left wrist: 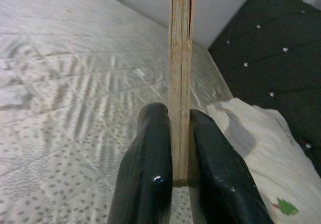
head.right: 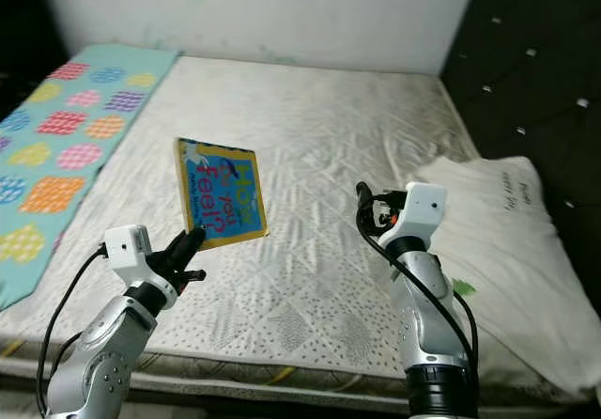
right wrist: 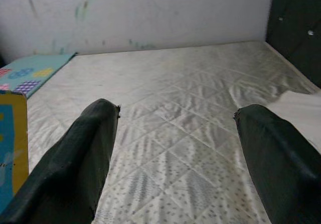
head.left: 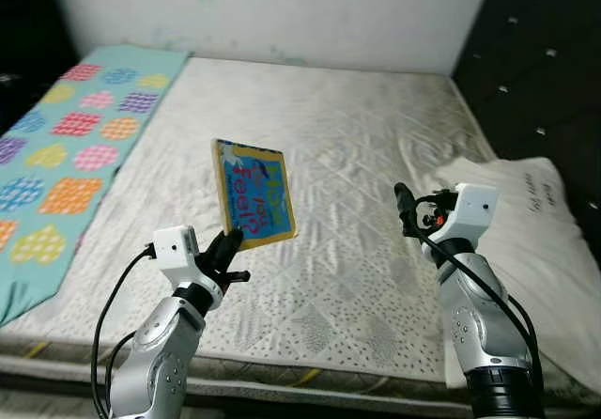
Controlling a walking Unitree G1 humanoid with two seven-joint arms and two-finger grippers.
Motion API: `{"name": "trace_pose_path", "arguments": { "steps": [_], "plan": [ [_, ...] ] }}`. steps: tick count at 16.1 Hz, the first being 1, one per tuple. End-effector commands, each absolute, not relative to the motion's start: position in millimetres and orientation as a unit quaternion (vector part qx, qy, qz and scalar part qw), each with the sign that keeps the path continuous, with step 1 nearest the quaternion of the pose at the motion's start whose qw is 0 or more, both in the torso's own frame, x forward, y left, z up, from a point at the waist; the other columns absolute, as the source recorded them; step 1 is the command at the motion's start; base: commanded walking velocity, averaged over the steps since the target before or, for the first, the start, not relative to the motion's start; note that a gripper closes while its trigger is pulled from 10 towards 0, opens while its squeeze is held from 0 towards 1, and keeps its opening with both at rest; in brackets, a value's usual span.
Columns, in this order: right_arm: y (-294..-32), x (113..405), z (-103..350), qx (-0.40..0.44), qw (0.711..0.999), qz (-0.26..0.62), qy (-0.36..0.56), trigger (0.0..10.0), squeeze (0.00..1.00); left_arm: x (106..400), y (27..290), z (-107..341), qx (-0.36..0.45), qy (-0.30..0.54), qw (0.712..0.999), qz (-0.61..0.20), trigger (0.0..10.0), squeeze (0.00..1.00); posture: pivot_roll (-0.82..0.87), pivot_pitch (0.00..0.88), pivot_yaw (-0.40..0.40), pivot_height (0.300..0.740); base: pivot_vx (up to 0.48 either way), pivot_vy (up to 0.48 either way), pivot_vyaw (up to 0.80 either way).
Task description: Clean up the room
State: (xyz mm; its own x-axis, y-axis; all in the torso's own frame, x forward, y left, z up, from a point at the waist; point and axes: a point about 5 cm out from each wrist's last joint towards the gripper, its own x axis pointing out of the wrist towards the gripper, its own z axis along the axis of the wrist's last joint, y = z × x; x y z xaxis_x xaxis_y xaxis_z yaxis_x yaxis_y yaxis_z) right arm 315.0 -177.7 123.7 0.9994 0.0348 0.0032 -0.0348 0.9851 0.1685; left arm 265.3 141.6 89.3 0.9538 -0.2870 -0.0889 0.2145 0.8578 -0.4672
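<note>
- Above the mattress (head.left: 357, 156): one book (head.left: 254, 193), clamped upright in the left gripper (head.left: 228, 247).
- Right gripper (right wrist: 175, 148) spread wide, holding nothing.
- One pillow (head.left: 535, 222), one patterned blanket (head.left: 66, 147).

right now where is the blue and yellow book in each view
left eye: blue and yellow book, centre-left, held upright by left end effector.
right eye: left of centre.
left wrist: edge-on between fingers.
right wrist: corner at one edge.
Shared landmark: white pillow.

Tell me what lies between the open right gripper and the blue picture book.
Bare quilted white mattress, seen in the left eye view, separates the right gripper from the yellow-bordered blue picture book clamped in the left gripper.
</note>
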Motion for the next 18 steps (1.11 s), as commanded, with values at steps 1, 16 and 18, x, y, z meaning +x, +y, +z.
{"name": "trace_pose_path", "arguments": {
  "steps": [1,16,18],
  "plan": [
    [-178.1,316.3,124.9,0.085,0.996,0.015,0.001,10.0,0.00,269.7,139.5,103.5,-0.229,0.051,0.961,-0.143,10.0,0.00,-0.05,0.010,-0.026,0.740,0.000,0.000,-0.80],
    [-179.9,319.6,125.8,0.086,0.996,0.010,0.000,10.0,0.00,270.4,139.7,103.4,-0.227,0.046,0.962,-0.144,10.0,0.00,-0.05,0.004,-0.025,0.740,0.000,-0.067,-0.44],
    [-180.6,319.9,126.3,0.085,0.996,0.009,-0.001,10.0,0.00,270.4,139.7,103.2,-0.227,0.046,0.962,-0.143,10.0,0.00,-0.05,0.005,-0.026,0.740,0.000,-0.399,-0.71]
  ]
}}
